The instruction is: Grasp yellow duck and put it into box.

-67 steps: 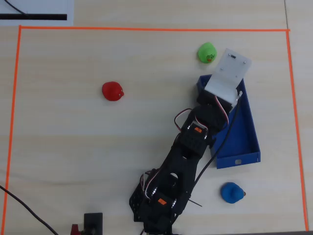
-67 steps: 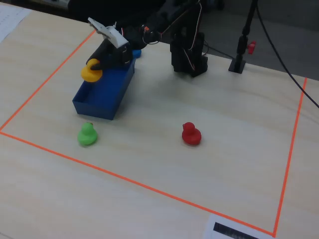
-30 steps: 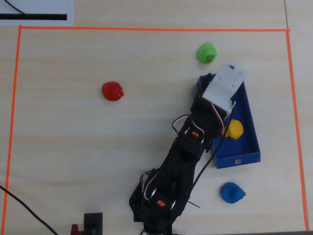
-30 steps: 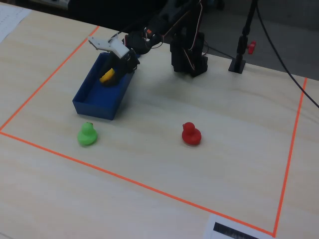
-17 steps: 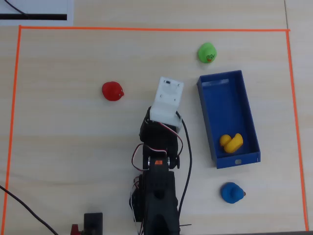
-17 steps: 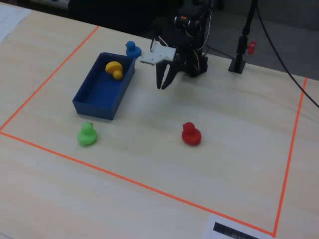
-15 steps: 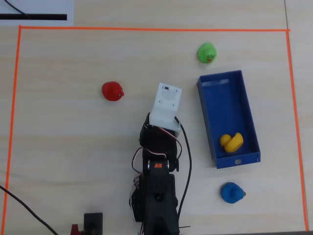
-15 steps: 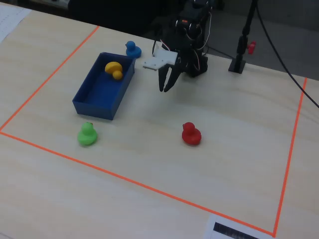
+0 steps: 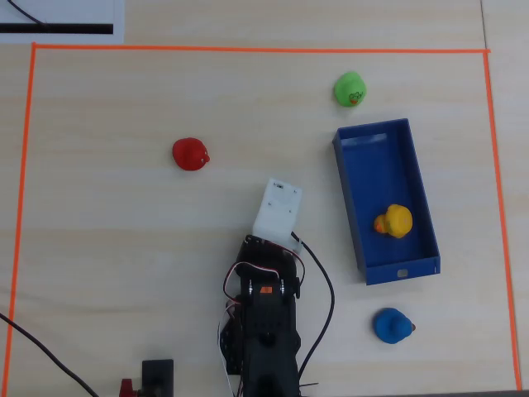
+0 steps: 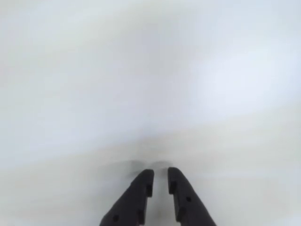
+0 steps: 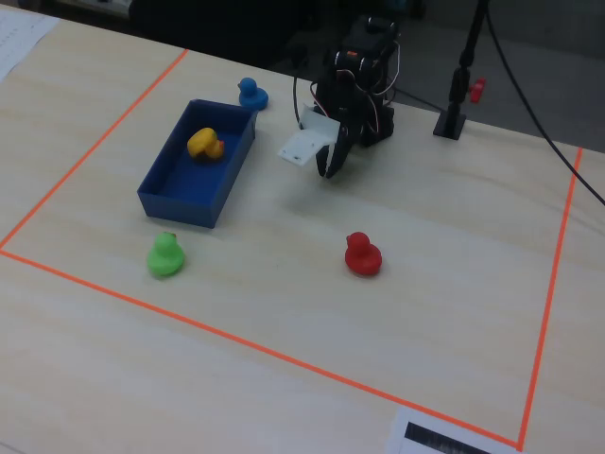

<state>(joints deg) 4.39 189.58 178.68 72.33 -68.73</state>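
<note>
The yellow duck point(image 9: 394, 221) lies inside the box point(image 9: 413, 178) at right – the gripper point(image 10: 160, 181), nearly closed, holds nothing.

pale matt wood-grain table point(image 9: 124, 248); smooth rubbery yellow duck point(image 9: 394, 221).

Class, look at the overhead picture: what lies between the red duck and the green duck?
Nothing: in the overhead view only bare table separates the red duck and green duck.
</note>
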